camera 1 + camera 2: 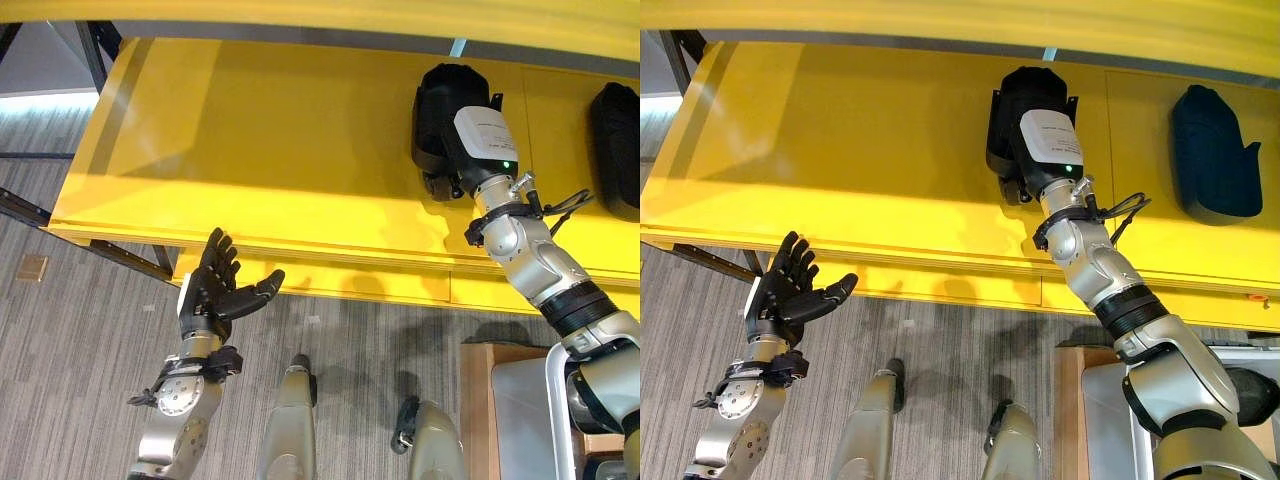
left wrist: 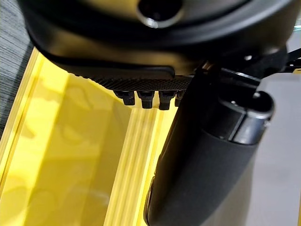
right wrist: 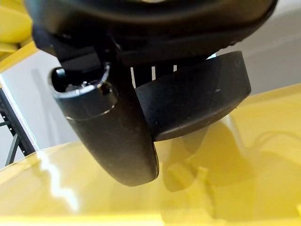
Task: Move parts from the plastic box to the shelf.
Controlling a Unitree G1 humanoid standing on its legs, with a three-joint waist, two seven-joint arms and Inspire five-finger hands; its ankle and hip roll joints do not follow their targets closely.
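Right robot hand [image 1: 1025, 150] reaches over the yellow shelf [image 1: 280, 150], fingers closed around a black part [image 1: 1025, 100], gripping it. A second black part [image 1: 1210, 155] lies on the same shelf, well apart to the robot's right. Left robot hand [image 1: 212, 290] hovers w/ fingers spread open, empty, just in front of the shelf's front edge.
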